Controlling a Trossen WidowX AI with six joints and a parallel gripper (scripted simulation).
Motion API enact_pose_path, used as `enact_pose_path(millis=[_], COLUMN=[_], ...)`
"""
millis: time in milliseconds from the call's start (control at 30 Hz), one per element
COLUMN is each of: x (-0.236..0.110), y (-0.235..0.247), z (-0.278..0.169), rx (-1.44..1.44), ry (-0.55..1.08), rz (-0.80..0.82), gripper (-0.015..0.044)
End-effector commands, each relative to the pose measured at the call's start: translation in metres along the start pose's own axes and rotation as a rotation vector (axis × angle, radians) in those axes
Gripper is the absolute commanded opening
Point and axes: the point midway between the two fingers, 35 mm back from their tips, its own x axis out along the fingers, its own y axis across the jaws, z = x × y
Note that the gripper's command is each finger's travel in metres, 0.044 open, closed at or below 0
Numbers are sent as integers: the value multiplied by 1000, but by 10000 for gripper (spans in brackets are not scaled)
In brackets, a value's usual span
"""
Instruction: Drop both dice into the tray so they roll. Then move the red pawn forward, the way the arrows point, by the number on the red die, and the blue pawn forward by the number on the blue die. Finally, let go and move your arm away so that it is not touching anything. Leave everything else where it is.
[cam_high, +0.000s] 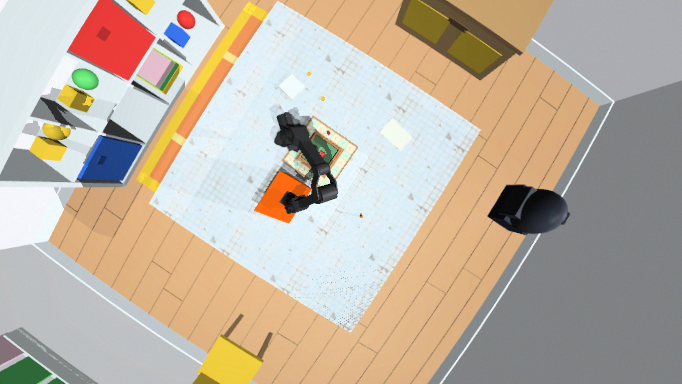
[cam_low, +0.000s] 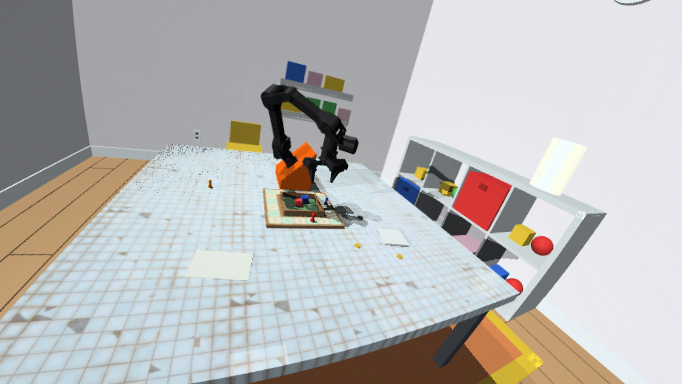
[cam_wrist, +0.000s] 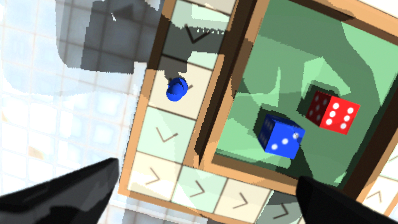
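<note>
The game board (cam_low: 300, 223) (cam_wrist: 156, 75) (cam_high: 348, 148) lies mid-table with a green tray (cam_wrist: 260, 70) (cam_low: 292, 205) in its middle. The red die (cam_wrist: 334, 110) (cam_low: 298, 202) (cam_high: 322, 154) and the blue die (cam_wrist: 280, 135) (cam_low: 305, 198) rest in the tray; the blue die's lit face shows three pips, the red die's several. The blue pawn (cam_wrist: 177, 89) (cam_low: 326, 200) stands upright on a cream track square. The red pawn (cam_low: 313, 217) (cam_high: 328, 132) stands on the board's near edge. My gripper (cam_wrist: 209, 176) (cam_low: 325, 173) (cam_high: 283, 123) is open and empty, above the board's edge, clear of the blue pawn.
An orange block (cam_high: 272, 200) (cam_low: 295, 170) sits at the arm's base behind the board. Two white sheets (cam_low: 220, 265) (cam_low: 393, 237) and small yellow bits (cam_low: 357, 245) lie on the table. A small orange piece (cam_low: 210, 184) stands far left. A shelf unit (cam_low: 500, 210) is right of the table.
</note>
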Motion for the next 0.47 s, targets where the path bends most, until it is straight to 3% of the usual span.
enact_pose_path(millis=[0, 167, 433], x=[-31, -47, -43], y=[-33, -66, -54], z=[-37, -78, -59], rx=[83, 163, 126], ry=[-5, -1, -10], rz=[6, 2, 6], gripper=[440, 440, 440])
